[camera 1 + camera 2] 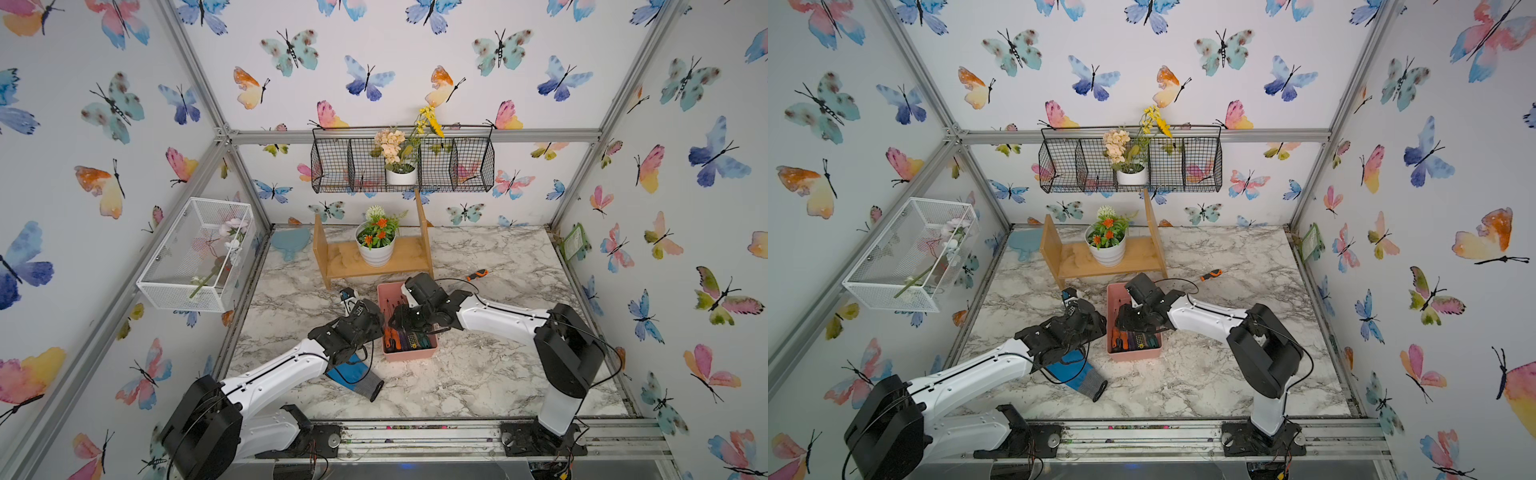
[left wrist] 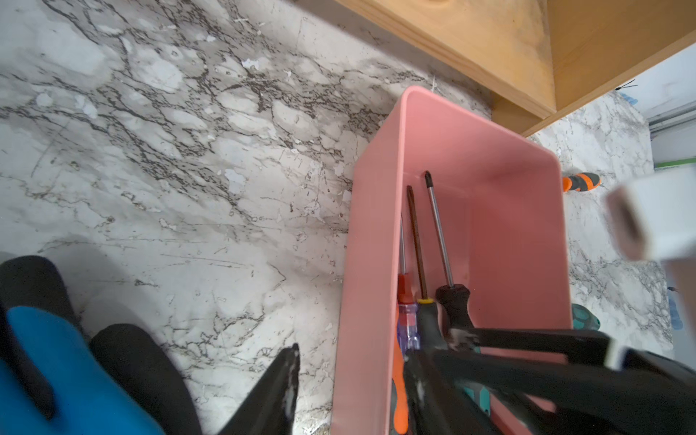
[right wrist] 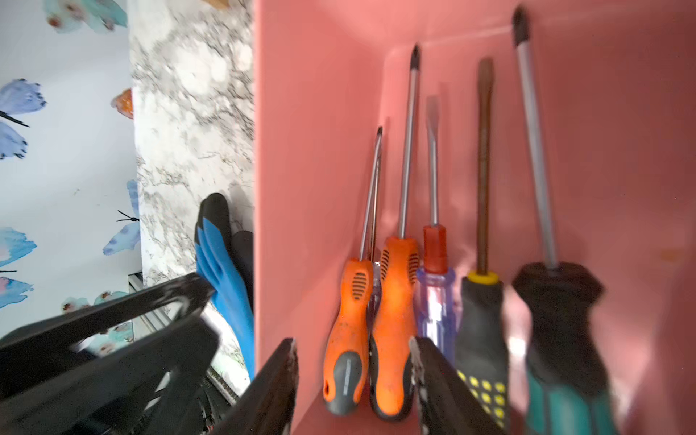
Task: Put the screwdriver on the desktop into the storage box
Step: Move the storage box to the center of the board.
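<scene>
The salmon-pink storage box (image 1: 409,355) (image 1: 1133,354) stands mid-desktop (image 1: 478,374). Several screwdrivers lie side by side in it: two orange-handled (image 3: 395,301), a clear purple one (image 3: 437,297), a black-yellow one (image 3: 480,339) and a black-teal one (image 3: 561,339). My right gripper (image 3: 352,342) (image 1: 399,320) hangs open over the two orange handles, gripping neither. My left gripper (image 2: 352,356) (image 1: 374,322) is open and straddles the box's wall (image 2: 376,226), one finger outside, one inside. An orange-black screwdriver (image 1: 477,274) (image 1: 1211,274) (image 2: 582,182) lies on the desktop behind the box, to the right.
A blue-grey glove (image 1: 357,374) lies under my left arm. A wooden shelf (image 1: 411,257) with a flower pot (image 1: 376,251) stands just behind the box. A white mesh basket (image 1: 195,253) and a black wire basket (image 1: 332,166) hang on the walls. A teal rounded piece (image 2: 585,318) peeks past the box.
</scene>
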